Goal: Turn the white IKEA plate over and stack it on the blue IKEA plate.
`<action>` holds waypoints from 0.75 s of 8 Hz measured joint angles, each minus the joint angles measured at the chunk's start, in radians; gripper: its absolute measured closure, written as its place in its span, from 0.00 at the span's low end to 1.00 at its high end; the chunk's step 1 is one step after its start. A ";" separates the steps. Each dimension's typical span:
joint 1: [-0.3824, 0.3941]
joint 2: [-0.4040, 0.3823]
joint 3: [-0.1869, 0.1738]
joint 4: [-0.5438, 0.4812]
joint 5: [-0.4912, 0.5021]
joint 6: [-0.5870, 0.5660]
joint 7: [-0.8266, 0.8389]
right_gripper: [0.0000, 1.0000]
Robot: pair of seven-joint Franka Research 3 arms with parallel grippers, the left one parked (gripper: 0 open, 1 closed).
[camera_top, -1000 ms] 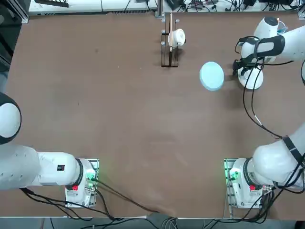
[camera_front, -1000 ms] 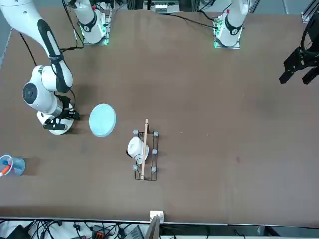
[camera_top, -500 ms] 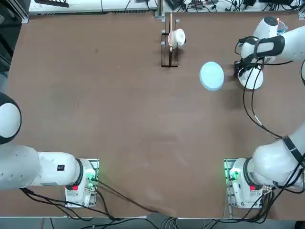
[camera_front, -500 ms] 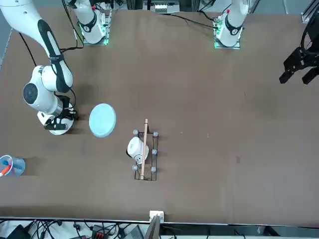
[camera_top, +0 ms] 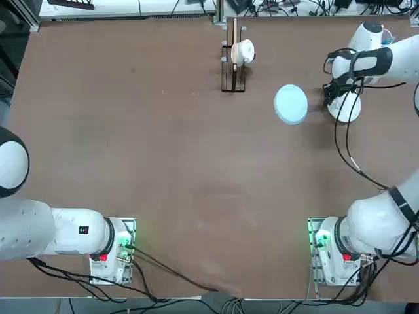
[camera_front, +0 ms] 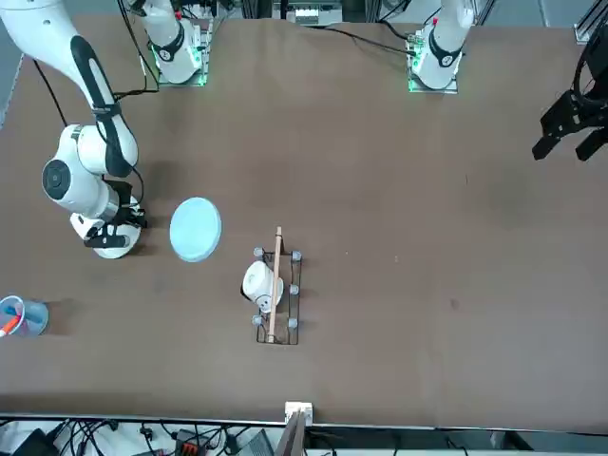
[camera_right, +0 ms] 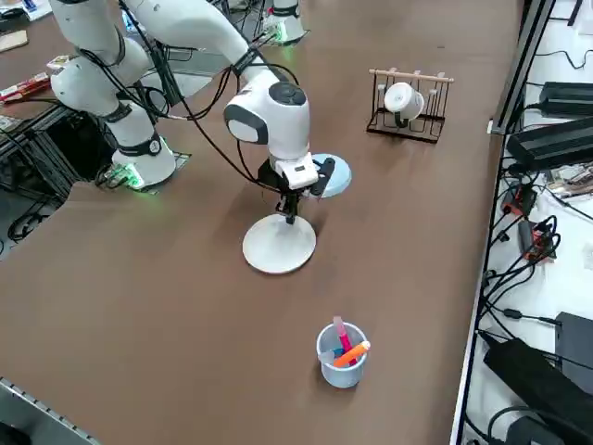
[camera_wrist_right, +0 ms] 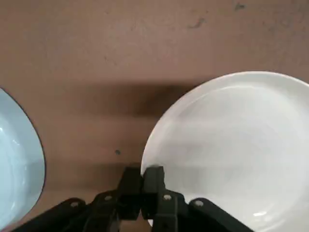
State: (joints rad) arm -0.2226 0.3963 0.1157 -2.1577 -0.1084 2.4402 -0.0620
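The edge of the white plate toward the blue plate is gripped by the right gripper, its jaws closed down on the rim, with nearly no opening left. In the right side view, the white plate is seen at the centre of the frame; the blue plate is seen just beyond it, partly hidden by the arm. In the top view, the blue plate is set in the upper right, and a strip of tabletop is left between the two rims. The brown table is spread broadly through the middle and left of that view. Cables and black devices are laid along the right side of the side view. A wire rack is placed in its upper right, with a white mug held on it. Markers are held in a light blue cup, lower centre.
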 joint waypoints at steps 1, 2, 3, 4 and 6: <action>0.001 0.000 0.001 0.015 -0.001 -0.026 -0.001 0.96; 0.003 0.000 0.002 0.034 -0.003 -0.052 -0.002 0.96; 0.004 0.000 0.006 0.058 -0.006 -0.092 -0.003 0.96; 0.005 -0.001 0.014 0.096 -0.008 -0.159 -0.003 0.96; 0.017 -0.025 0.038 0.190 -0.008 -0.322 -0.003 0.96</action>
State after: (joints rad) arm -0.2052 0.3713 0.1535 -1.9679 -0.1165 2.1186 -0.0654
